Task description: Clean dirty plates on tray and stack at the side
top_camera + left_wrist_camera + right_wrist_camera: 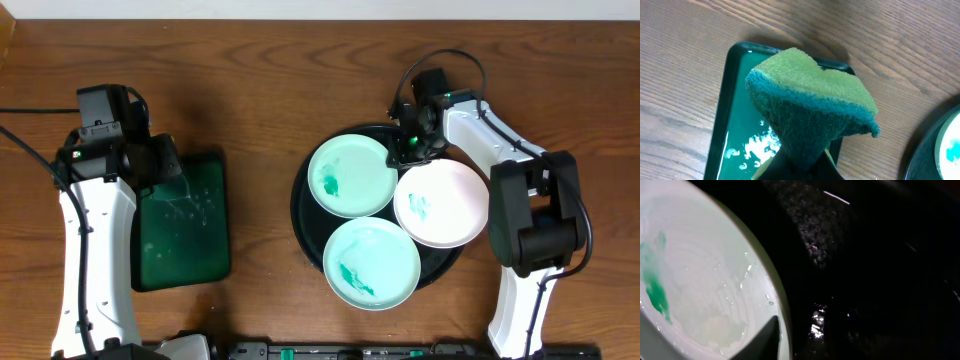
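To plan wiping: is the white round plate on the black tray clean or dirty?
Dirty: the white round plate carries a green smear left of its centre.

A brown wooden tabletop [250, 90], its grain running left to right, fills the overhead view. Soft, even light falls on it. A pale strip [300, 2] edges the far side.

Robot lab setup: left arm [95, 240], right arm [530, 220] mounted at wooden table [270, 70]

Three plates [352, 176] lie on the tray [305, 212], right of a smaller tray [185, 225].
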`<state>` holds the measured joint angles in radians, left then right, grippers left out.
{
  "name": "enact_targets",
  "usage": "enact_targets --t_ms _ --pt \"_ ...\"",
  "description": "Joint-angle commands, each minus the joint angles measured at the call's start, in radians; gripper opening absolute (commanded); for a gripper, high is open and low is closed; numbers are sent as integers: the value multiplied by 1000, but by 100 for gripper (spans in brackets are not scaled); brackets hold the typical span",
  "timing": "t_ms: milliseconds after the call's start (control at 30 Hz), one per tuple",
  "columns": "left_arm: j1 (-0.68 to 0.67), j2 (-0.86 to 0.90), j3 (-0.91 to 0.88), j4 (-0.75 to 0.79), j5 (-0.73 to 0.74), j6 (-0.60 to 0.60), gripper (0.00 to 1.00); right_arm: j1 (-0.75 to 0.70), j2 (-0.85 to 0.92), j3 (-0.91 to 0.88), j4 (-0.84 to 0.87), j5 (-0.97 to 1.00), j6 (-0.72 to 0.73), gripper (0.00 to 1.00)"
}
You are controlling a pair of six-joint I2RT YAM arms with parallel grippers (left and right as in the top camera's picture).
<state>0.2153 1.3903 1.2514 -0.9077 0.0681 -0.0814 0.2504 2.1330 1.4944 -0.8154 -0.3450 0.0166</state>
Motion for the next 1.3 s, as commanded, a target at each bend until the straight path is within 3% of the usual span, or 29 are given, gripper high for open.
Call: enact_targets --t_ms 0,167,300,567,1133,1267 --pt "2 -21 2 6 -6 -9 7 11 44 -8 -2 -35 13 21" --pt "2 -21 2 6 -6 -9 7 11 44 -8 6 -56 33 16" --pt "2 -21 2 13 -7 -4 7 11 44 -8 9 -74 35 1" --pt "2 -21 1 78 -10 52 7 11 44 -8 6 -75 35 1" --pt "2 -21 0 98 -8 56 7 11 44 -8 2 -75 35 1" --pt "-8 -14 0 77 53 31 7 11 44 -8 1 -75 34 1"
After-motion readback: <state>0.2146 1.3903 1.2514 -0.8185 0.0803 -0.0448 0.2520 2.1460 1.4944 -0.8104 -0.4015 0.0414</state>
